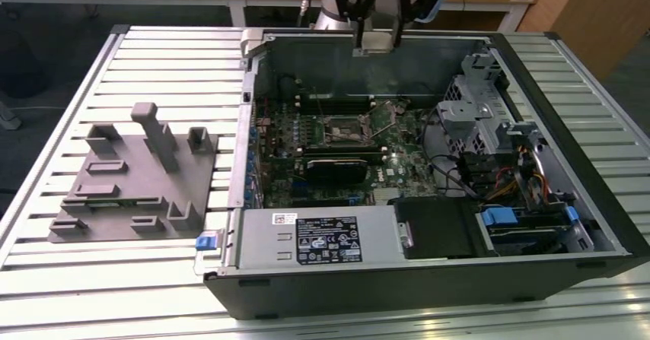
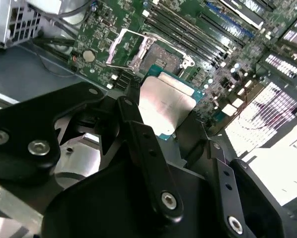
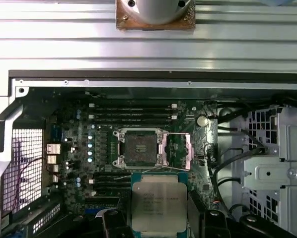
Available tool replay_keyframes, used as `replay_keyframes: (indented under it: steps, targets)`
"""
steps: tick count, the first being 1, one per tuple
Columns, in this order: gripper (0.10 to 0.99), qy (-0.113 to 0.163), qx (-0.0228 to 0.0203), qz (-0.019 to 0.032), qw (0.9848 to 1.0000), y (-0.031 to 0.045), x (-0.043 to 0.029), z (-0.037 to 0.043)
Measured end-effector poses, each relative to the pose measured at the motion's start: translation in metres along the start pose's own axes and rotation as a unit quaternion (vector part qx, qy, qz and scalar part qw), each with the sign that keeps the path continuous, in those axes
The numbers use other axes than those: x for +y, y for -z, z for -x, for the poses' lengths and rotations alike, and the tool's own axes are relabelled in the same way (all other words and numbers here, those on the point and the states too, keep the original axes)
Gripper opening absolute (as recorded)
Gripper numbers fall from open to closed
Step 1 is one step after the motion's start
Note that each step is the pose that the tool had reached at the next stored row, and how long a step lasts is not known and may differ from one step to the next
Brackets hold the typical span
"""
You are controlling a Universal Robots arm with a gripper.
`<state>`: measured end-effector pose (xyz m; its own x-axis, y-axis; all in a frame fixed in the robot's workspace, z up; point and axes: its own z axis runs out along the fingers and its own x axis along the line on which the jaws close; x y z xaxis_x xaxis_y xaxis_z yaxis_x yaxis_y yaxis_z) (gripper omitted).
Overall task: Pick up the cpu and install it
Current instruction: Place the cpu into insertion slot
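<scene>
The cpu (image 3: 158, 206), a thin square chip with a pale silver top, is clamped by its edges between my black fingers (image 3: 112, 222). My gripper (image 3: 159, 218) is shut on it. In the second wrist view the cpu (image 2: 165, 105) hangs in the gripper (image 2: 166, 119) above the motherboard, close to the open socket (image 2: 157, 60). The socket (image 3: 138, 148) is bare, with its metal load plate (image 3: 181, 148) folded open beside it. In the exterior view the gripper (image 1: 375, 47) with the cpu (image 1: 374, 42) is high over the case's far wall, and the socket (image 1: 345, 132) lies well below it.
The open computer case (image 1: 568, 96) lies on a slatted metal table (image 1: 152, 58). A grey plastic fixture (image 1: 132, 176) with upright tabs sits on the exterior view's left. Inside are a black ribbed module (image 1: 333, 169), a power supply (image 1: 315, 237), a drive cage (image 1: 488, 104) and cables (image 3: 223, 148).
</scene>
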<state>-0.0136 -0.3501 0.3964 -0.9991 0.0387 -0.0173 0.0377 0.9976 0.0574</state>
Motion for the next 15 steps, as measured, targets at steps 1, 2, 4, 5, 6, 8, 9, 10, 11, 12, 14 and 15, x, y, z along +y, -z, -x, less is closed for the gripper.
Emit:
replay_keyframes:
  steps: [1, 2, 4, 5, 6, 8, 9, 10, 11, 12, 14, 15]
  targets:
    - [0.537, -0.007, -0.0005, -0.0002, 1.0000, -0.0002, 0.0000, 0.0000]
    - [0.537, -0.014, -0.0010, -0.0004, 0.9999, -0.0005, 0.0000, 0.0000]
    - [0.537, -0.032, -0.0020, -0.0009, 0.9995, -0.0013, 0.0000, 0.0000]
    - [0.537, -0.040, -0.0025, -0.0010, 0.9992, -0.0017, 0.0000, 0.0000]
    - [0.537, -0.047, -0.0030, -0.0011, 0.9989, -0.0021, 0.0000, 0.0000]
    - [0.537, -0.061, -0.0038, -0.0013, 0.9981, -0.0026, 0.0000, -0.0001]
    - [0.537, -0.068, -0.0042, -0.0014, 0.9977, -0.0027, 0.0000, -0.0001]
    - [0.537, -0.075, -0.0046, -0.0016, 0.9972, -0.0028, 0.0001, -0.0001]
    - [0.537, -0.081, -0.0050, -0.0017, 0.9967, -0.0031, 0.0001, -0.0001]
    - [0.537, -0.088, -0.0054, -0.0018, 0.9961, -0.0034, 0.0001, -0.0001]
    - [0.537, -0.101, -0.0061, -0.0020, 0.9948, -0.0038, 0.0002, -0.0001]
    - [0.537, -0.108, -0.0065, -0.0022, 0.9942, -0.0040, 0.0002, -0.0001]
